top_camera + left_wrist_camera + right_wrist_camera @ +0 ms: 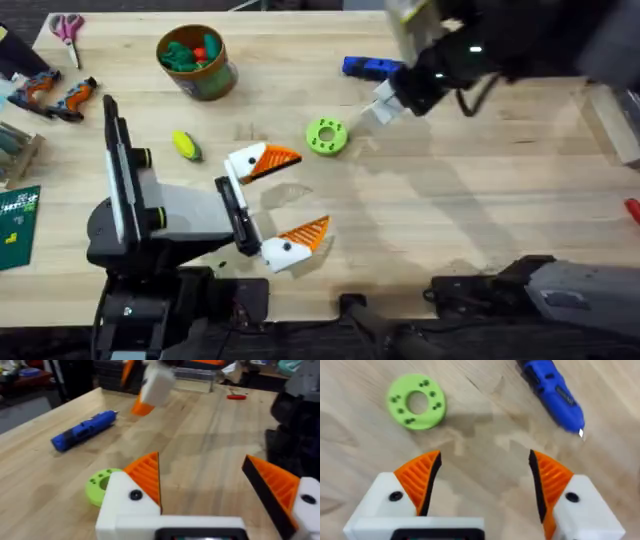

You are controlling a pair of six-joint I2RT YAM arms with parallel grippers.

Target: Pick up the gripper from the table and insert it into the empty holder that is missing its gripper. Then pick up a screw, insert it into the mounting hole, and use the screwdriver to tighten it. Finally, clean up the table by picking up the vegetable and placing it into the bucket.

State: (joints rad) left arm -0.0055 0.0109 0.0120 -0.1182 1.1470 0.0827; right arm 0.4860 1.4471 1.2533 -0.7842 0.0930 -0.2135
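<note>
The blue screwdriver (368,67) lies on the table at the back centre, also seen as the screwdriver (552,392) in the right wrist view. My right gripper (484,455) hovers open above bare wood between it and a green disc (416,401), holding nothing. My left gripper (312,190) stands open and empty in front of the disc, both fingers (145,477) carrying orange pads. The yellow-green vegetable (186,145) lies left of it. The bucket (196,62) stands at the back left with green and red toy foods inside. The loose gripper, the empty holder and any screw are out of view.
Scissors (68,28) and orange-and-black hand tools (55,95) lie at the far left, with a green board (15,225) near the left edge. A red item (632,208) sits at the right edge. Bare wood stretches across the right half.
</note>
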